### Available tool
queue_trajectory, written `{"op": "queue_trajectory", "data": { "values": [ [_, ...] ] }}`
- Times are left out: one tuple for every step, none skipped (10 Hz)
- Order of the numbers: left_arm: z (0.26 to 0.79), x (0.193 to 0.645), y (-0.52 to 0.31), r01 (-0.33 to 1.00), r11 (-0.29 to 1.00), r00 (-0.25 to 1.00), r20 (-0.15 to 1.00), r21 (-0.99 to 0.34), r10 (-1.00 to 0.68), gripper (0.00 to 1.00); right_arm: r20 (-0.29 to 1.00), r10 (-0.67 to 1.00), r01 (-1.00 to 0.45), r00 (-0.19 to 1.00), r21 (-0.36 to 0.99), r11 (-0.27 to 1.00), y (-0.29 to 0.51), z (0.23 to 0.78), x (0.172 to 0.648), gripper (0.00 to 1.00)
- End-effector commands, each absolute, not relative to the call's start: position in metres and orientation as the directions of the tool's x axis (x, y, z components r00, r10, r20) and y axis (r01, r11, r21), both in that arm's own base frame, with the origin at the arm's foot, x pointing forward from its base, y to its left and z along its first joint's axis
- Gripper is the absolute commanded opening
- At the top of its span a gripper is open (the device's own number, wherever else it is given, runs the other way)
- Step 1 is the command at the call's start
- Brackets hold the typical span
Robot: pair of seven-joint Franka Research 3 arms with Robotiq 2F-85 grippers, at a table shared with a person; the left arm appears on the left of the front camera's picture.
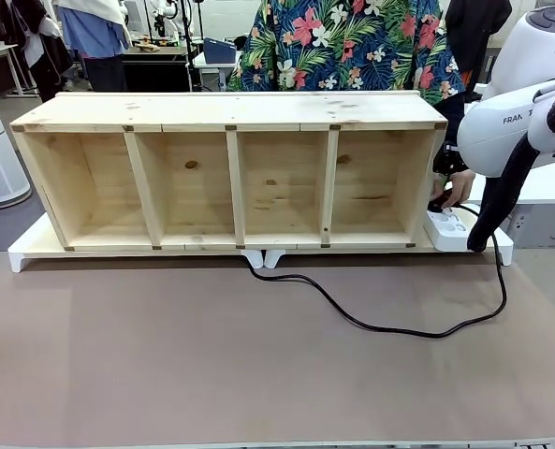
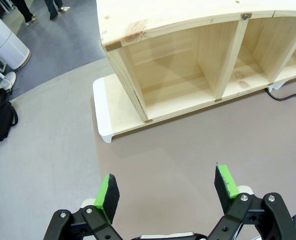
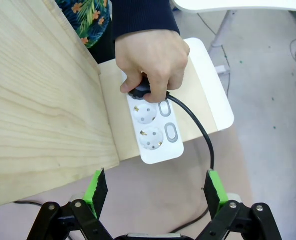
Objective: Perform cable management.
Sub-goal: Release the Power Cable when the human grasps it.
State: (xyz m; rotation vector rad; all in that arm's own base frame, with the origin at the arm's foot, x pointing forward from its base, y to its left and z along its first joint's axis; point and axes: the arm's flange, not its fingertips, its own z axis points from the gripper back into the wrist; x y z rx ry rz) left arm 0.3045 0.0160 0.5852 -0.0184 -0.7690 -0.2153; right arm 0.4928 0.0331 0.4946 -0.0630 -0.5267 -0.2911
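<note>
Front: cable [image 1: 371, 323] runs from under the shelf [image 1: 230, 178] across the brown surface [image 1: 211, 355], looping up to the strip [image 1: 450, 229] at right.

Left wrist: left tool [image 2: 167, 192] jaws apart, empty, above the surface.

Right wrist: right tool [image 3: 155, 192] jaws apart, empty; a hand [image 3: 152, 62] grips the plug [image 3: 142, 91] at the strip.

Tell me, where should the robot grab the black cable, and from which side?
Probably the slack loop of the cable lying flat on the bare brown table, taken from above with fingers straddling it. The plug end is under the person's hand at the power strip, so stay away there.
</note>
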Motion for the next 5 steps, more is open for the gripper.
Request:
{"op": "queue_trajectory", "data": {
  "values": [
    [0.5849,0.3044,0.0175,0.198,0.979,0.702,0.689,0.057,-0.182,1.00,0.500,-0.259,0.291,0.827,0.014,0.957,0.0328,0.4937,0.4927,1.00],
    [0.5849,0.3044,0.0175,0.198,0.979,0.702,0.689,0.057,-0.182,1.00,0.500,-0.259,0.291,0.827,0.014,0.957,0.0328,0.4937,0.4927,1.00],
    [0.5849,0.3044,0.0175,0.198,0.979,0.702,0.689,0.057,-0.182,1.00,0.500,-0.259,0.291,0.827,0.014,0.957,0.0328,0.4937,0.4927,1.00],
    [0.5849,0.3044,0.0175,0.198,0.979,0.702,0.689,0.057,-0.182,1.00,0.500,-0.259,0.291,0.827,0.014,0.957,0.0328,0.4937,0.4927,1.00],
    [0.5849,0.3044,0.0175,0.198,0.979,0.702,0.689,0.057,-0.182,1.00,0.500,-0.259,0.291,0.827,0.014,0.957,0.0328,0.4937,0.4927,1.00]
  ]
}}
